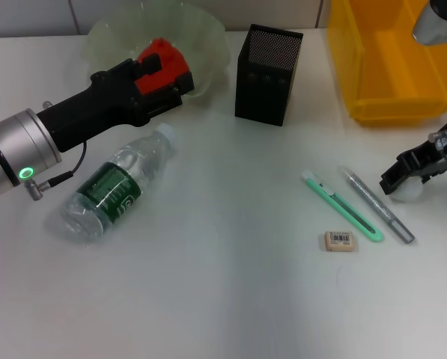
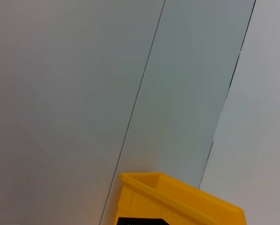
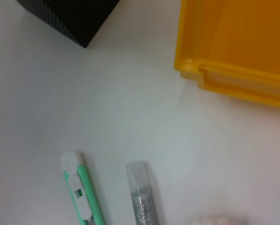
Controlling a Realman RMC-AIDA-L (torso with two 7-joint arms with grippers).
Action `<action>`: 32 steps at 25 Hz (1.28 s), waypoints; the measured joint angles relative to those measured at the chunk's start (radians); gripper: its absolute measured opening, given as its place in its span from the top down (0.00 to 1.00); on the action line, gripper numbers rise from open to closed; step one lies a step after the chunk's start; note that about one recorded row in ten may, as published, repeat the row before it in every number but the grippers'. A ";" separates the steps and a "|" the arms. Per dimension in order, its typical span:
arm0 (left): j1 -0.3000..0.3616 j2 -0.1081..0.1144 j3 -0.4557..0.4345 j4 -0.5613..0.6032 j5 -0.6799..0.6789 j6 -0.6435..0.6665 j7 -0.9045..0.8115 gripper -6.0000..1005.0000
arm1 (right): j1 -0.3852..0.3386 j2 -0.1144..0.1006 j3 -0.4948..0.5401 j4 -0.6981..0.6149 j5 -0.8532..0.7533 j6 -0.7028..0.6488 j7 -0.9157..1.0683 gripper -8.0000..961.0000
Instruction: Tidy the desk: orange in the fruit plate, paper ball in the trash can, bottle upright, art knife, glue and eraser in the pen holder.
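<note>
A clear water bottle [image 1: 114,187] with a green label lies on its side at the left. My left gripper [image 1: 159,71], all black, is over the pale green fruit plate [image 1: 208,37] at the back. The orange shows red in the plate, between the gripper's fingers. A green art knife [image 1: 343,206], a silver glue pen [image 1: 376,204] and an eraser [image 1: 338,240] lie at the right; the right wrist view shows the knife [image 3: 83,192] and glue pen [image 3: 144,197]. My right gripper [image 1: 414,172] is low over a white paper ball [image 1: 406,193] at the right edge.
The black mesh pen holder [image 1: 268,75] stands at the back centre, with its corner in the right wrist view [image 3: 69,16]. The yellow bin [image 1: 391,60] stands at the back right and also shows in both wrist views [image 2: 177,201] [image 3: 238,42].
</note>
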 joint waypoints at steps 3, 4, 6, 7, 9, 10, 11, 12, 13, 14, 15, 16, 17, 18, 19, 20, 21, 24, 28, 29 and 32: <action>0.000 0.000 0.000 0.000 0.000 -0.001 0.000 0.22 | 0.000 0.000 0.000 0.004 0.000 0.004 0.000 0.26; 0.000 0.000 0.000 0.000 0.000 -0.001 0.000 0.22 | 0.000 0.000 0.000 0.004 0.000 0.004 0.000 0.28; 0.001 0.000 0.000 0.000 0.000 -0.002 0.000 0.22 | -0.003 0.000 0.002 -0.001 0.000 0.005 -0.001 0.32; 0.001 0.000 0.000 0.000 0.000 -0.002 0.000 0.22 | -0.006 0.000 0.004 -0.006 0.001 0.005 -0.001 0.34; 0.000 0.000 0.000 0.000 -0.001 -0.002 -0.001 0.22 | -0.022 0.003 0.011 -0.051 0.011 -0.002 -0.001 0.41; -0.001 0.000 0.000 0.000 -0.001 -0.002 -0.001 0.22 | -0.033 0.006 0.012 -0.089 0.019 -0.011 -0.001 0.45; -0.001 0.000 0.001 0.000 -0.002 -0.002 -0.001 0.22 | -0.044 0.009 0.012 -0.129 0.030 -0.019 -0.001 0.48; -0.001 0.000 0.001 0.000 -0.002 -0.002 -0.001 0.22 | -0.058 0.013 0.012 -0.172 0.045 -0.026 -0.001 0.48; -0.001 0.000 0.001 0.000 -0.002 -0.002 -0.001 0.22 | -0.074 0.017 0.010 -0.225 0.068 -0.034 -0.002 0.49; -0.001 0.000 0.001 0.000 -0.002 -0.002 -0.001 0.22 | -0.074 0.017 0.010 -0.225 0.068 -0.034 -0.002 0.49; -0.002 0.000 0.000 0.001 -0.007 0.002 -0.001 0.22 | -0.091 0.019 0.009 -0.278 0.095 -0.038 -0.003 0.49; -0.002 0.000 0.000 0.001 -0.009 0.003 -0.001 0.22 | -0.112 0.022 0.008 -0.338 0.126 -0.037 -0.003 0.49; -0.002 0.001 0.000 0.002 -0.011 0.005 -0.001 0.22 | -0.130 0.024 0.008 -0.388 0.153 -0.030 -0.003 0.49; -0.002 0.001 0.000 0.002 -0.012 0.006 -0.001 0.22 | -0.167 0.030 0.009 -0.496 0.200 0.009 -0.004 0.49; -0.002 0.001 0.000 0.002 -0.012 0.006 -0.001 0.22 | -0.167 0.030 0.009 -0.496 0.200 0.009 -0.004 0.49; -0.002 0.001 0.000 0.002 -0.012 0.006 -0.001 0.22 | -0.180 0.032 0.010 -0.534 0.215 0.038 -0.004 0.49; -0.002 0.001 0.000 0.002 -0.013 0.007 -0.001 0.22 | -0.188 0.033 0.011 -0.562 0.223 0.069 -0.004 0.49; -0.001 0.000 0.001 0.002 -0.029 0.007 -0.002 0.22 | -0.183 0.032 0.013 -0.577 0.224 0.162 -0.001 0.49; 0.003 0.000 0.009 0.001 -0.071 0.008 -0.021 0.22 | -0.127 0.027 0.025 -0.516 0.164 0.276 0.008 0.50; 0.004 0.001 0.009 0.003 -0.072 0.008 -0.027 0.22 | -0.127 0.027 0.025 -0.516 0.164 0.276 0.008 0.48; 0.004 0.004 0.009 0.009 -0.072 0.009 -0.049 0.22 | -0.094 0.023 0.026 -0.455 0.117 0.329 0.030 0.45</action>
